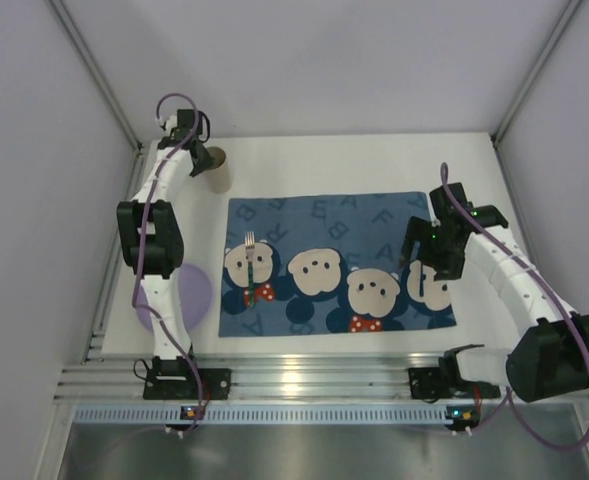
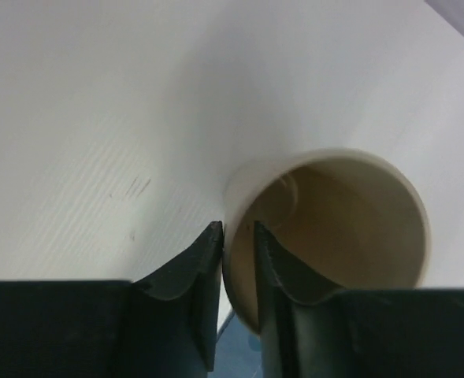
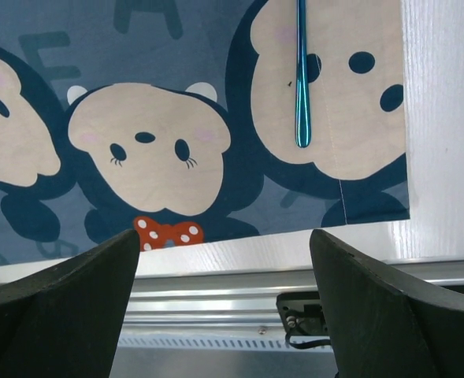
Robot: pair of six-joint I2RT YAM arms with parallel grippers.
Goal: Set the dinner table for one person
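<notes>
The white dinner table (image 1: 324, 160) carries a blue mouse-patterned placemat (image 1: 324, 235). A beige cup (image 1: 217, 170) stands on the table off the mat's far left corner. My left gripper (image 1: 202, 155) is closing on its rim. In the left wrist view the gripper (image 2: 235, 230) has one finger inside the cup (image 2: 334, 213) and one outside. A fork (image 1: 249, 262) lies on the mat's left part. My right gripper (image 1: 419, 250) hovers open and empty over the mat's right part. The right wrist view shows it (image 3: 224, 236) just short of a shiny blue utensil handle (image 3: 302, 79).
A purple plate (image 1: 189, 292) lies on the table left of the mat, partly under the left arm. The silver rail (image 1: 304, 378) runs along the near edge, also in the right wrist view (image 3: 216, 307). Grey walls close in on three sides.
</notes>
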